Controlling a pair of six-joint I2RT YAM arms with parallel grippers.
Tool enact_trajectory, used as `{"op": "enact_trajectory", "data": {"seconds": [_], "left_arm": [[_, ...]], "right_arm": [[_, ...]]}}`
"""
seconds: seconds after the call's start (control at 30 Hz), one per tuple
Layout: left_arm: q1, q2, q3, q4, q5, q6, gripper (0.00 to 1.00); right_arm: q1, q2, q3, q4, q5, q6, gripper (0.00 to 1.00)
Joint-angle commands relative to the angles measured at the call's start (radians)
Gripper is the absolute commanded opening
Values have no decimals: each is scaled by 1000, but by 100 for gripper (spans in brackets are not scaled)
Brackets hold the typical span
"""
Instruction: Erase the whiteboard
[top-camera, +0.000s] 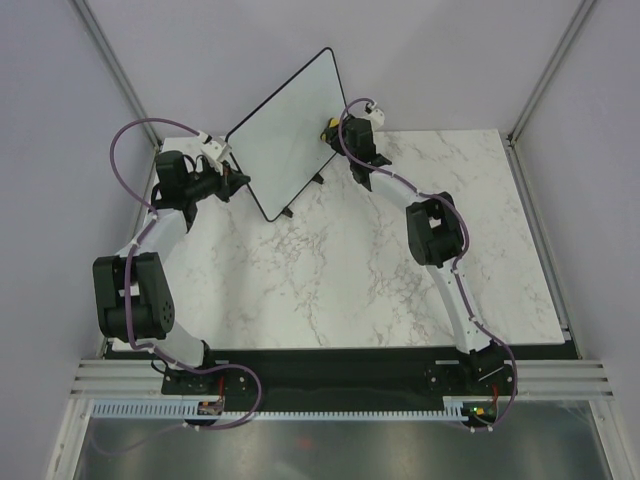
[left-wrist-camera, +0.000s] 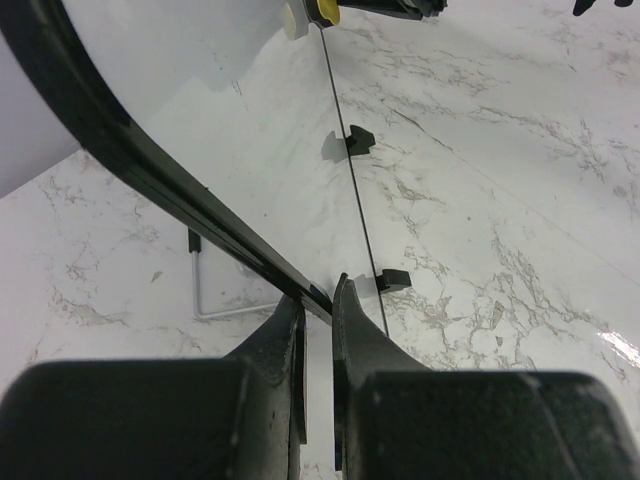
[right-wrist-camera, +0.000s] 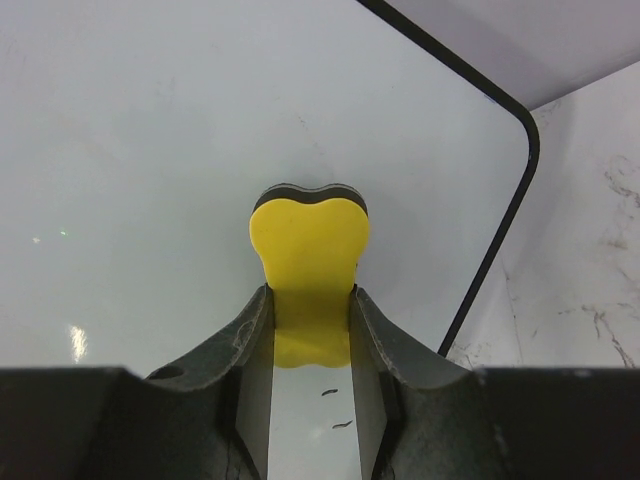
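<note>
The whiteboard (top-camera: 285, 130) stands tilted on the marble table, glossy white with a thin black rim and two small black feet (left-wrist-camera: 393, 280). My left gripper (top-camera: 238, 180) is shut on the board's left black rim (left-wrist-camera: 150, 165), the edge running between its fingers (left-wrist-camera: 362, 330). My right gripper (top-camera: 335, 127) is shut on a yellow eraser (right-wrist-camera: 310, 265) and presses its dark felt against the board face (right-wrist-camera: 150, 150) near the right rounded corner. Two small dark marks (right-wrist-camera: 336, 408) show on the board between the right fingers.
The marble table (top-camera: 400, 260) spreads in front of the board. Grey walls and metal frame posts (top-camera: 545, 70) enclose the back and sides. A wire stand (left-wrist-camera: 205, 300) shows behind the board.
</note>
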Motion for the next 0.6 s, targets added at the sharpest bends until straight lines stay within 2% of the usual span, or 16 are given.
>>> {"op": "enact_trajectory", "data": {"seconds": [0.0, 0.27, 0.43, 0.57], "left_arm": [[21, 45, -13, -59, -170, 196, 2], [21, 55, -2, -61, -170, 193, 2], [21, 56, 6, -61, -168, 190, 2], [21, 55, 3, -64, -163, 190, 2]], "right_arm": [[26, 25, 34, -13, 0, 54, 0], [91, -43, -185, 23, -57, 68, 0], [140, -116, -374, 163, -61, 143, 0], [132, -127, -330, 116, -28, 92, 0]]}}
